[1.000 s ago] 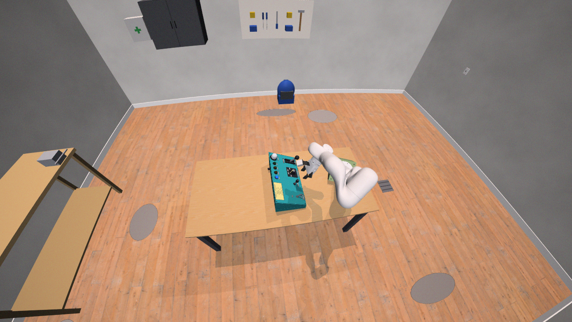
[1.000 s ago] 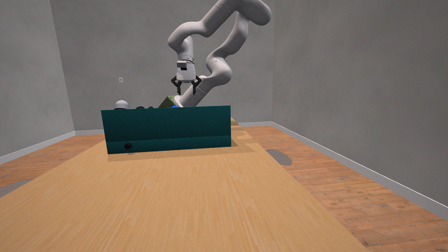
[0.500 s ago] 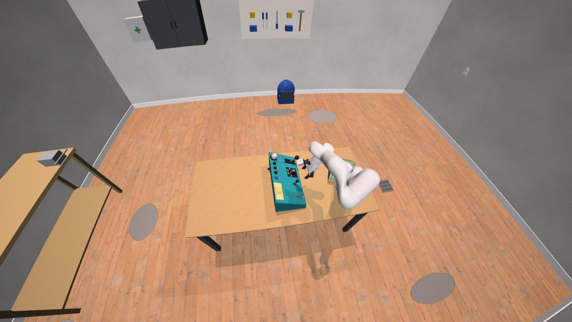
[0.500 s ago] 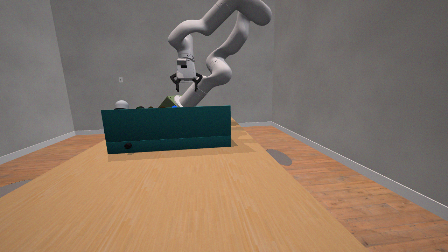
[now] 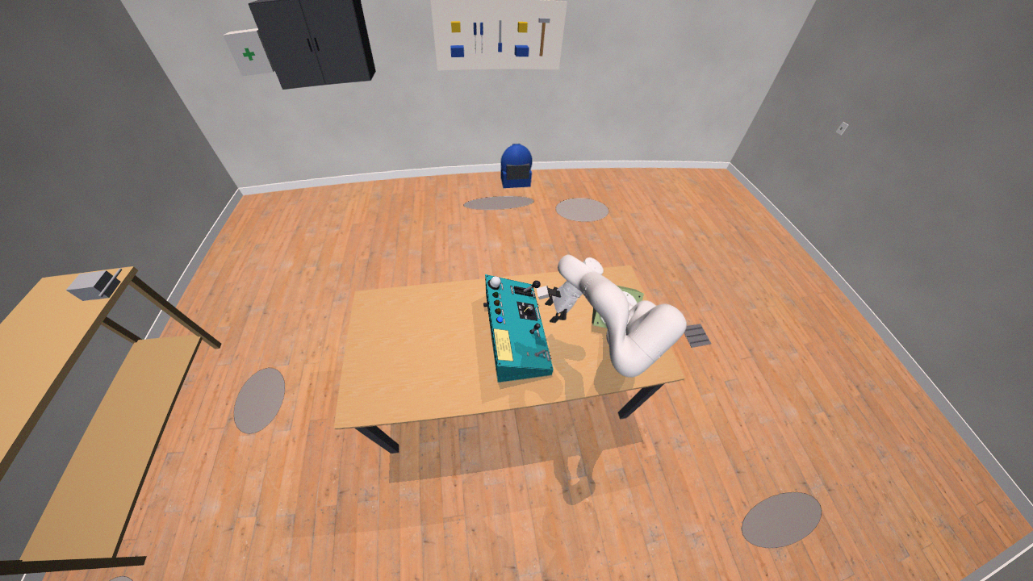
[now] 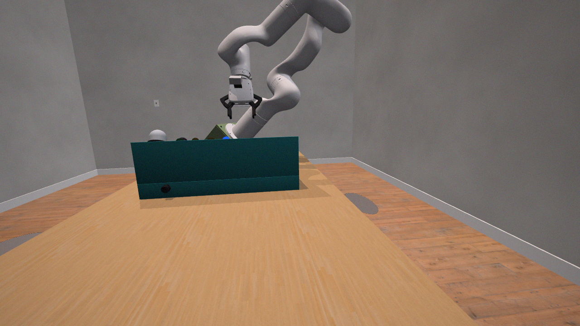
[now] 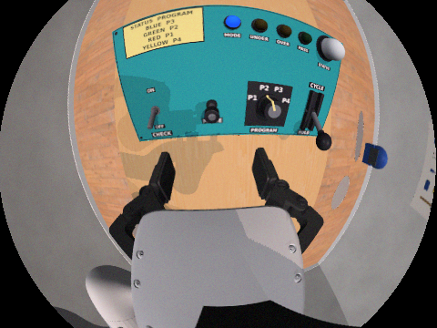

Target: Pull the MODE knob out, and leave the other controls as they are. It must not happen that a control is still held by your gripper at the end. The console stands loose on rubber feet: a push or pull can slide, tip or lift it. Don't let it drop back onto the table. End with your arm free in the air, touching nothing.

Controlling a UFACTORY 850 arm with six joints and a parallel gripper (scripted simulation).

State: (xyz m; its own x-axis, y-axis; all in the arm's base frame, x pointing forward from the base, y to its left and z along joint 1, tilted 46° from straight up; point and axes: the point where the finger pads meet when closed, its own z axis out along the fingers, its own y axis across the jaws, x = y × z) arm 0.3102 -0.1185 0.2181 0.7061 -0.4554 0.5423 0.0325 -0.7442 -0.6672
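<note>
The teal console (image 7: 182,73) is seen standing on the desk (image 5: 404,361), its control face turned towards the arm. The hand (image 7: 213,158) is held above and apart from the console, pointing down. In the exterior view it is seen well clear of the console's upper edge. The fingers are spread to their widest and nothing is gripped between them. In the wrist view only bare desk surface is framed between the two fingertips, just short of the console's near edge.

The MODE knob (image 7: 232,22) is found in the far row of the panel. It is a round blue control with a small label beneath it that appears to read MODE. It is flanked on one side by a yellow status label (image 7: 164,32) and on the other by three dark lamps (image 7: 283,29) and a white dome (image 7: 331,49). It is well apart from the hand. How far it stands out from the panel cannot be told.

In the near row, a small toggle (image 7: 155,117), a small black knob (image 7: 211,111), a rotary selector (image 7: 269,106) and a slotted lever with a black ball (image 7: 323,141) are seen. The black knob lies nearest the gap between the fingers, but is not touched.
</note>
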